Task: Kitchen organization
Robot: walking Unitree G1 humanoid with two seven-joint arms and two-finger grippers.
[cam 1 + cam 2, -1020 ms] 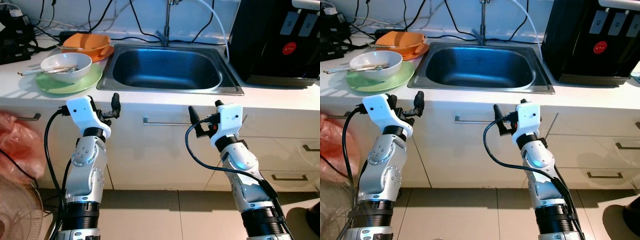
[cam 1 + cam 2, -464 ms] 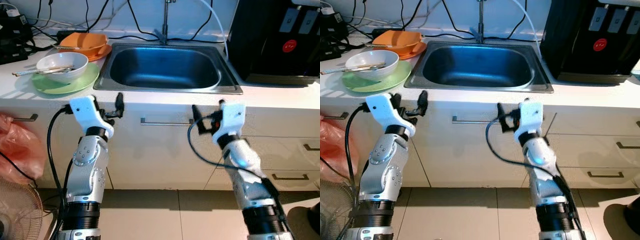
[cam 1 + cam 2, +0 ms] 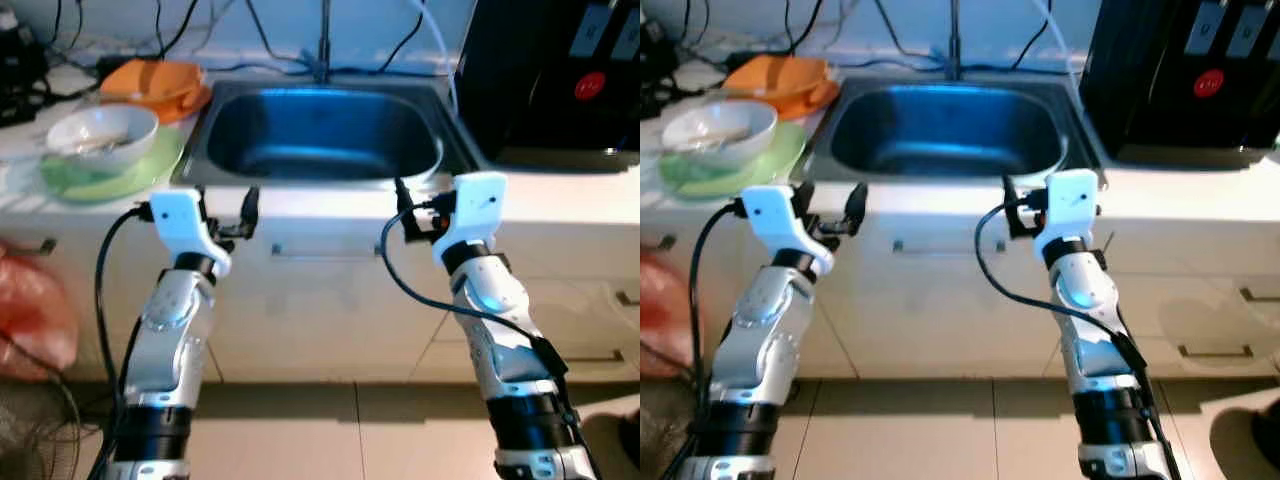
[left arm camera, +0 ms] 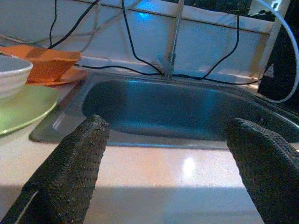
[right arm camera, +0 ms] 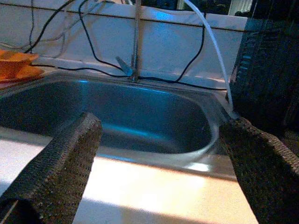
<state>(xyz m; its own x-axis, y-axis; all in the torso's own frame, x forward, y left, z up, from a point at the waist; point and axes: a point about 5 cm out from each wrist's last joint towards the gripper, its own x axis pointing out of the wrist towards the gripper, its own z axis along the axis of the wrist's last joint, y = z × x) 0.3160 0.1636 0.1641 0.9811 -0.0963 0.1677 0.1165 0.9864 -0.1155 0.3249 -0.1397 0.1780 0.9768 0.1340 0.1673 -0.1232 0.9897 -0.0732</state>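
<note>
Sink (image 3: 325, 135) of steel is set in the white counter (image 3: 560, 195), and it is the landmark for everything else. Behind the sink stands the tap (image 3: 322, 40), with black cables (image 4: 133, 44) along the wall behind it. To the robot's left of the sink is a green plate (image 3: 110, 172) with a white bowl (image 3: 100, 132) on it; behind these, still left of the sink, lies orange dishware (image 3: 160, 82). To the right of the sink stands a black machine (image 3: 555, 80) with a red mark.

Left gripper (image 3: 222, 212) is held up in front of the sink's left front corner, at the counter edge, not touching anything I can see. Its fingers (image 4: 70, 172) are wide apart and nothing is between them. Right gripper (image 3: 420, 205) is in front of the sink's right front corner, also at the counter edge. Its fingers (image 5: 56, 172) are spread too, with nothing held.

Below the sink, a cupboard handle (image 3: 325, 250) is on the cabinet front, between the two arms. The head views are a little blurred.
</note>
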